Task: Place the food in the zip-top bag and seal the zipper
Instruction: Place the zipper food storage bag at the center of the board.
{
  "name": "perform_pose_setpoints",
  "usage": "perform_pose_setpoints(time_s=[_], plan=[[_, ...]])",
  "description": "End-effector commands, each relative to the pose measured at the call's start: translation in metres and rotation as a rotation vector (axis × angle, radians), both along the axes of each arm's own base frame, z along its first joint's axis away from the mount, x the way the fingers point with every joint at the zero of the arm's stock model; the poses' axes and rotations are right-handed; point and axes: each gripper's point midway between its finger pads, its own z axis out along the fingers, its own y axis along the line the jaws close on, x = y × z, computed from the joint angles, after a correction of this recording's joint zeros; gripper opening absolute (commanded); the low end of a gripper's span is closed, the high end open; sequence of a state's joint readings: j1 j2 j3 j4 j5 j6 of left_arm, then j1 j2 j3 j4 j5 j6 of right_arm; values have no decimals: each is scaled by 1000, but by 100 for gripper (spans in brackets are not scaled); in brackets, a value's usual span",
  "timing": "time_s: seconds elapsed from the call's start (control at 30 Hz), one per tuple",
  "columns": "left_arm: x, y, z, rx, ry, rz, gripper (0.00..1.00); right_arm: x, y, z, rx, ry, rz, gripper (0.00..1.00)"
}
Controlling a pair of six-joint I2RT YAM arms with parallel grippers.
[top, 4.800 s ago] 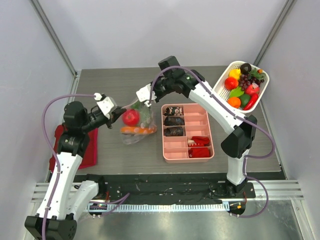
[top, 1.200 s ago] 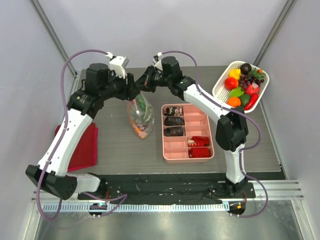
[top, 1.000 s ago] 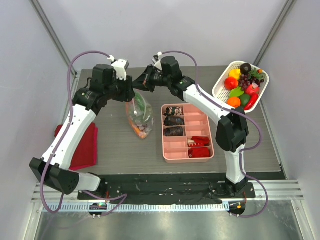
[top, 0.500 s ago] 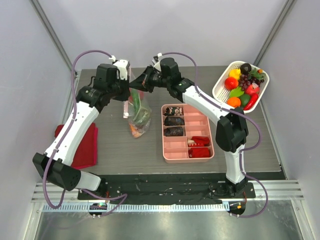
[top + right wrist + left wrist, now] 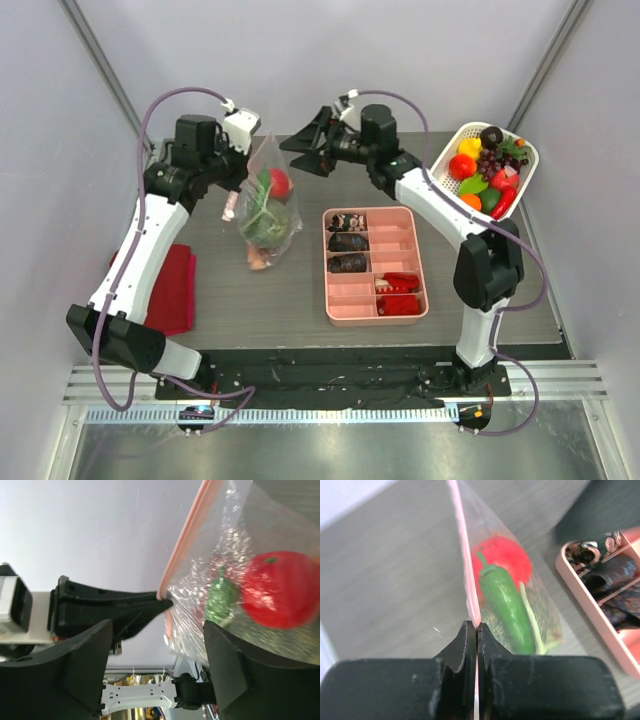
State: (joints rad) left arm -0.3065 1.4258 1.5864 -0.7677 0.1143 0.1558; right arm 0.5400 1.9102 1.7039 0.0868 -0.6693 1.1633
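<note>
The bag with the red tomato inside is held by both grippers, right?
No. Only the left gripper pinches the bag with the red tomato inside; the right gripper is open and apart from it, as the top external view shows.

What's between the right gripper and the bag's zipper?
Nothing visible: only open air separates the open right gripper from the zip-top bag. The left gripper is clamped on the zipper itself.
</note>
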Motion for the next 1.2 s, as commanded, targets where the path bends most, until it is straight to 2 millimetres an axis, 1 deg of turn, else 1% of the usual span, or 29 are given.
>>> perform_pose_setpoints(time_s=[0.0, 0.07, 0.1, 0.17, 0.2, 0.27, 0.3, 0.33, 0.37, 0.4, 0.43, 0.47, 0.5, 0.53, 0.57, 0.6, 0.63, 0.7, 0.77, 0.83, 0.87, 0.9, 0.93, 0.97, 1.03, 1.07, 1.1, 1.13, 1.17], plan=[[24, -3, 54, 28, -202, -195, 0, 1, -56, 60, 38, -220, -38, 83], [31, -7, 62, 85, -269, -277, 0, 9, -73, 62, 24, -241, -66, 87], [35, -9, 63, 99, -281, -299, 0, 17, -89, 63, 6, -255, -98, 89], [41, -10, 64, 143, -313, -339, 0, 23, -104, 62, -4, -258, -119, 90], [39, -17, 56, 142, -295, -405, 0, 30, -118, 65, -10, -270, -144, 91], [34, -21, 47, 190, -306, -492, 0, 31, -128, 65, -22, -277, -154, 92], [20, -28, 23, 172, -246, -572, 0, 33, -134, 65, -28, -280, -165, 93], [10, -28, 17, 180, -243, -609, 0, 34, -145, 68, -36, -299, -183, 93], [1, -30, 6, 203, -243, -668, 0, 34, -150, 66, -46, -297, -185, 94], [-17, -29, -24, 197, -161, -719, 0, 34, -155, 63, -57, -290, -192, 94], [-33, -32, -30, 194, -159, -776, 0, 33, -163, 65, -69, -310, -203, 94], [-42, -31, -42, 206, -131, -801, 0, 30, -166, 63, -77, -310, -200, 95], [-56, -33, -65, 221, -83, -854, 0, 29, -169, 58, -85, -309, -202, 95], [-72, -32, -75, 210, -30, -873, 0, 26, -177, 57, -101, -305, -212, 95], [-82, -33, -84, 200, 5, -888, 0, 24, -181, 52, -111, -304, -207, 95], [-95, -33, -99, 183, 64, -901, 0, 24, -185, 51, -118, -309, -210, 96], [-109, -36, -106, 169, 108, -922, 0, 23, -188, 52, -122, -312, -209, 96], [-127, -36, -119, 149, 174, -923, 0, 22, -200, 53, -129, -323, -209, 96], [-139, -36, -122, 126, 206, -915, 0, 24, -213, 51, -139, -312, -230, 96], [-151, -32, -130, 120, 239, -920, 0, 23, -221, 49, -147, -310, -237, 96], [-158, -29, -132, 121, 258, -927, 0, 23, -225, 43, -154, -294, -242, 97], [-167, -26, -134, 129, 261, -947, 0, 21, -229, 44, -163, -309, -247, 97], [-171, -24, -136, 143, 258, -970, 0, 18, -230, 43, -167, -316, -237, 97], [-180, -20, -139, 149, 285, -986, 1, 16, -232, 34, -183, -293, -234, 98], [-192, -15, -143, 168, 294, -1026, 8, 14, -238, 28, -228, -329, -229, 98], [-197, -13, -144, 170, 308, -1034, 11, 10, -240, 19, -255, -296, -223, 98], [-203, -8, -143, 178, 327, -1037, 14, 7, -243, 14, -296, -331, -213, 99], [-207, -7, -141, 178, 333, -1037, 25, 3, -245, 5, -324, -307, -204, 99], [-208, -6, -135, 181, 325, -1037, 35, 0, -247, 5, -349, -319, -203, 100]])
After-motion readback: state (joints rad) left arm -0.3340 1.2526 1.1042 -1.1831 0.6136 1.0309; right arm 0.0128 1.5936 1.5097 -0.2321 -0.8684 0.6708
